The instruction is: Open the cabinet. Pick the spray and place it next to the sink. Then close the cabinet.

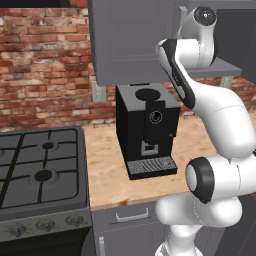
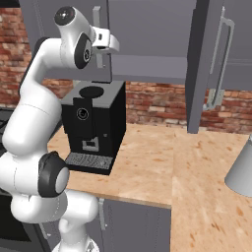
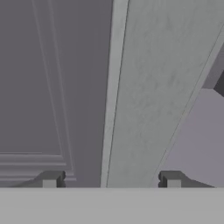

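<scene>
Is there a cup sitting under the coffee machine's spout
No, the coffee machine has nothing on its drip tray in the left base view.

Matte grey cabinet [image 2: 147,29], rough red brick wall [image 1: 45,65], grainy wooden counter [image 2: 162,162].

The arm [image 1: 215,125] is being shown as a chain of glossy white, rounded link shells. Joints are being marked by dark grey to black bands and round dark end caps [image 1: 206,16]. The gripper [image 3: 111,180] is being seen as two small dark grey finger tips [image 3: 51,179] with lighter grey faces.
</scene>
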